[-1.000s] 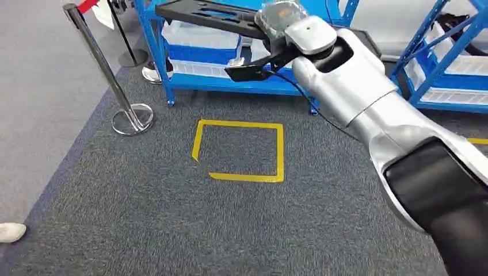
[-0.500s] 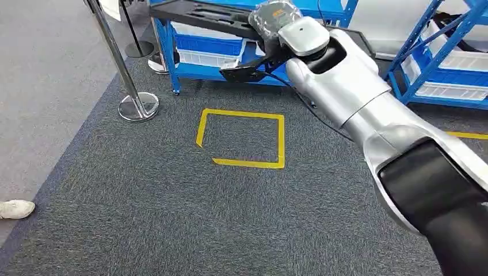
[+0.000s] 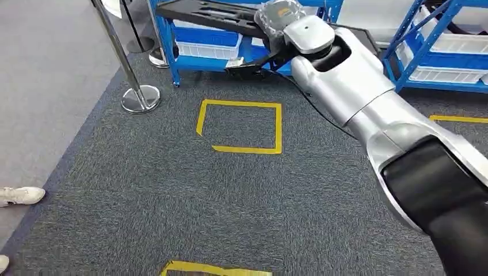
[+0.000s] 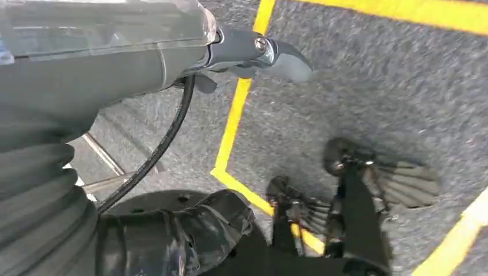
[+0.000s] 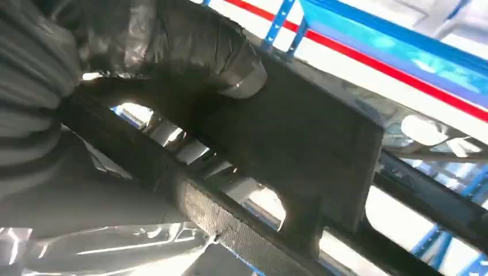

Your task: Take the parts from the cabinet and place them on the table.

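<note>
A long flat black part [image 3: 198,12] with cut-outs is held up in front of the blue cabinet [image 3: 172,54], gripped near its middle by my right hand [image 3: 276,20] on its outstretched silver arm. In the right wrist view the dark fingers [image 5: 167,40] wrap over the edge of the black part [image 5: 305,138], with blue shelf beams behind it. My left hand [image 4: 253,52] hangs over the grey carpet with its thumb stretched out and nothing in it.
A yellow tape square [image 3: 239,149] marks the carpet ahead, and another yellow tape strip [image 3: 213,268] lies near my feet. A chrome stanchion [image 3: 124,63] stands at the left. A second blue rack [image 3: 426,34] with white bins is at the right. A person's shoe [image 3: 20,195] is at the far left.
The whole view has shifted: the cabinet and the tape square have slid towards the top and a second tape strip has come in at the bottom. My right hand still holds the black part.
</note>
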`<state>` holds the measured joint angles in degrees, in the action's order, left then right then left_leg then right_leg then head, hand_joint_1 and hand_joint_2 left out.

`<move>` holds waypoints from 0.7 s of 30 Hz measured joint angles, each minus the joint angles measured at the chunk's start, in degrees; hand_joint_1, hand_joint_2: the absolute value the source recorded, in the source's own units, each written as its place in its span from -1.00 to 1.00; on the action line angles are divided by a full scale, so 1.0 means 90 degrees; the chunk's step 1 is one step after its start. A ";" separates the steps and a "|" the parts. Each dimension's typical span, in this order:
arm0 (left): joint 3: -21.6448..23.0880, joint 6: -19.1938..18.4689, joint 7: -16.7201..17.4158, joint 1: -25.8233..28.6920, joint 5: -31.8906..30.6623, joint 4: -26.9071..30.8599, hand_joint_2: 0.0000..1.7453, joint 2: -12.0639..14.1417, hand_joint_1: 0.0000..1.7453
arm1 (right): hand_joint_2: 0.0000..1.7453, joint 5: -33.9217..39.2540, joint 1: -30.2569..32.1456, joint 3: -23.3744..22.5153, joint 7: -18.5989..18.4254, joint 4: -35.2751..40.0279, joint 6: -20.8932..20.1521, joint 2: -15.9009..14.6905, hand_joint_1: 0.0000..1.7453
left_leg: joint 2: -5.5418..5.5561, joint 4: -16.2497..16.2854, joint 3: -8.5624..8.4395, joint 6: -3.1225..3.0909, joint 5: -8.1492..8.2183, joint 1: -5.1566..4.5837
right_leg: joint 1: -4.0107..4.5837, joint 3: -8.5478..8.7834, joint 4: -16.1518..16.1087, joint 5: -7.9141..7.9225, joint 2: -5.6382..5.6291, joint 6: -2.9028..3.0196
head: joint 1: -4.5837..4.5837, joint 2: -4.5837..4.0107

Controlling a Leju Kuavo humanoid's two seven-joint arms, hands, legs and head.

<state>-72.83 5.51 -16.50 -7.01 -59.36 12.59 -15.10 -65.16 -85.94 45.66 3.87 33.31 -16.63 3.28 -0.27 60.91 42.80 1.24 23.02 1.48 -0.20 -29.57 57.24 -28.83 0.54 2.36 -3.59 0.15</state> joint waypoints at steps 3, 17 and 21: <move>-0.0002 0.0012 -0.0012 0.0030 0.0000 0.0000 1.00 0.0005 -1.00 | 1.00 -0.0007 0.0011 0.0000 -0.0007 -0.0029 0.0002 0.0010 1.00 | 0.0004 0.1409 0.0347 0.0078 0.0802 0.0000 | 0.0027 -0.0217 0.0027 0.0165 -0.0001 0.0018 | 0.0007 -0.0002; -0.0005 0.0015 -0.0029 0.0010 0.0095 0.0000 1.00 0.0053 -1.00 | 1.00 -0.0177 0.0018 0.0000 -0.0104 -0.0209 0.0017 0.0221 1.00 | -0.0025 -0.0386 -0.0955 -0.0322 0.0206 -0.0011 | -0.0005 -0.1046 0.1340 -0.0432 -0.0049 -0.0341 | 0.0015 0.0000; -0.0039 0.0039 0.0003 0.0010 0.0112 0.0000 1.00 0.0051 -1.00 | 1.00 -0.0304 0.0029 0.0000 -0.0112 -0.0284 0.0000 0.0313 1.00 | 0.0087 -0.0316 -0.0859 -0.0289 0.0166 0.0034 | -0.0143 -0.1105 0.1704 -0.0349 -0.0049 -0.0458 | 0.0015 0.0000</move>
<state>-73.18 5.86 -16.48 -6.92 -58.36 12.59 -14.64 -67.89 -85.67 45.66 2.86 30.75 -16.63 6.10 0.51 58.07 35.07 -1.36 24.51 1.79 -1.49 -39.52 72.58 -31.97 0.10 -1.77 -3.45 0.15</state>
